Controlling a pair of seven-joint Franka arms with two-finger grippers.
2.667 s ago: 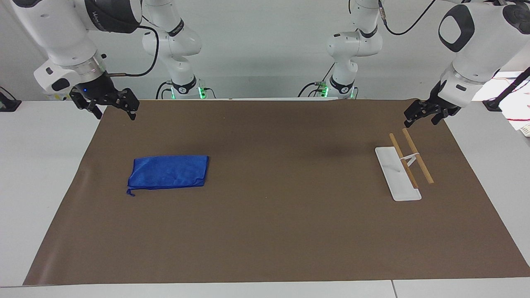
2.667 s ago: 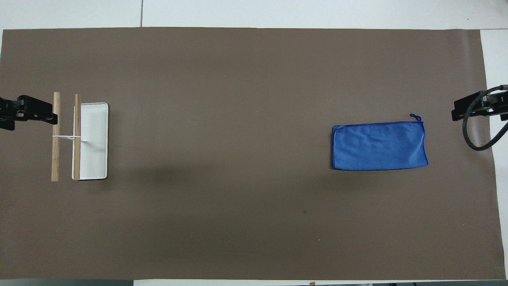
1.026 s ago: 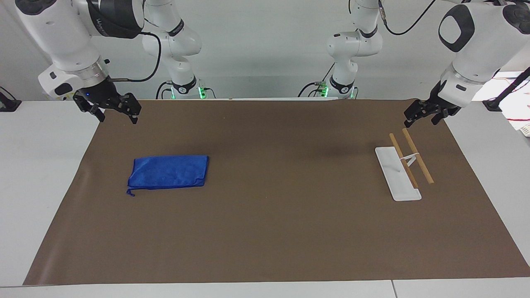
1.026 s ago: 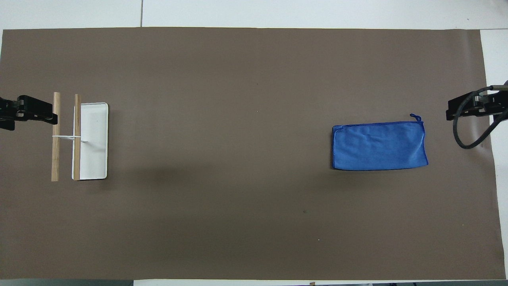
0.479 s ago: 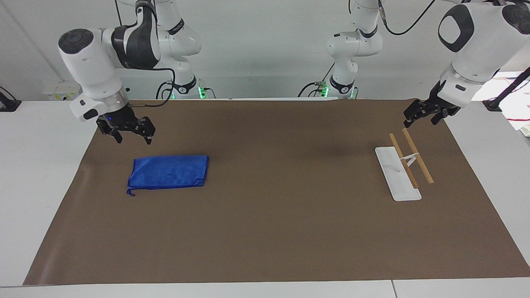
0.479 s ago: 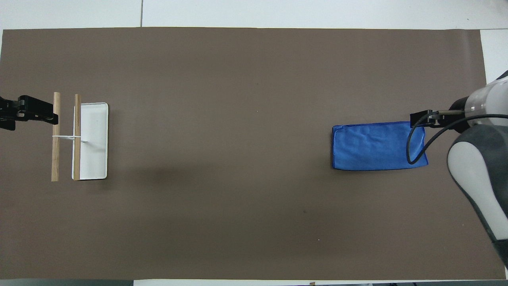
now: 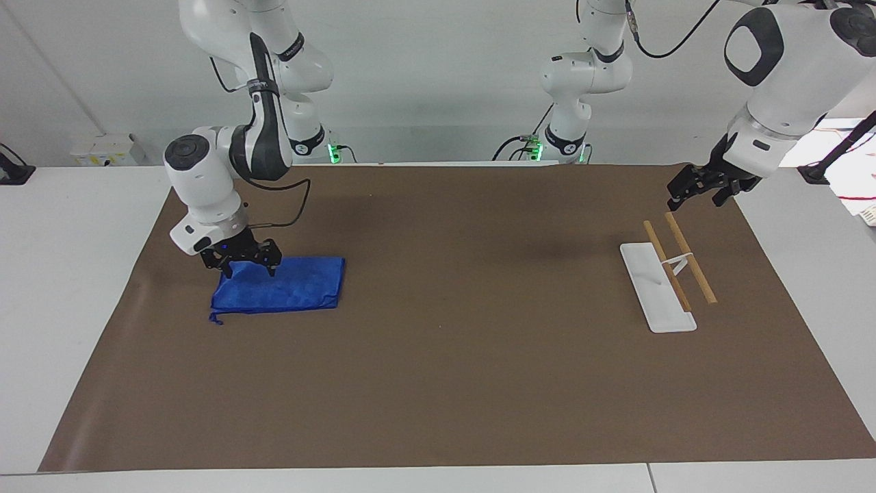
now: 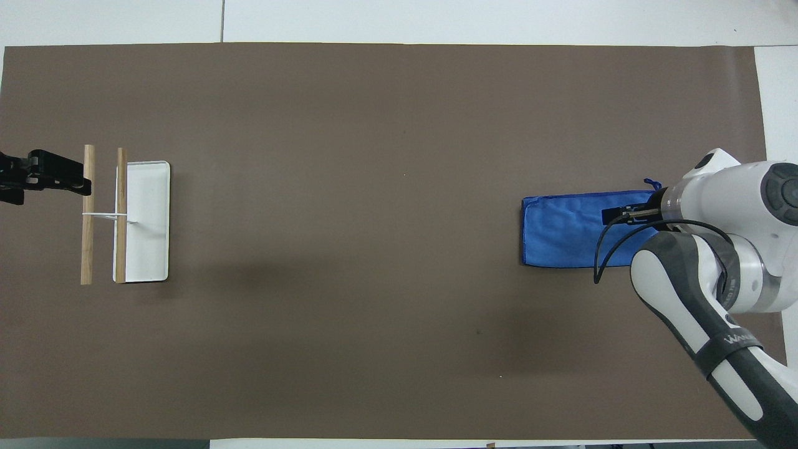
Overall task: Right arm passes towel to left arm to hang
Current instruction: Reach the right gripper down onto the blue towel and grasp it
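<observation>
The blue towel (image 7: pixel 287 287) lies flat and folded on the brown mat toward the right arm's end, its string at the corner farthest from the robots. My right gripper (image 7: pixel 248 269) is open and low over the middle of the towel's string end. In the overhead view the right arm's wrist covers that end of the towel (image 8: pixel 561 231). My left gripper (image 7: pixel 697 198) is open and empty, and waits in the air beside the rack. It shows at the overhead view's edge (image 8: pixel 43 178).
A rack with a white base (image 7: pixel 650 291) and two wooden bars (image 7: pixel 691 259) stands toward the left arm's end; it also shows in the overhead view (image 8: pixel 149 249). The brown mat (image 7: pixel 465 356) covers the table between the towel and the rack.
My right arm has swung in from the mat's corner and come down over the towel's string end, fingers still open. The towel and my left arm have not moved.
</observation>
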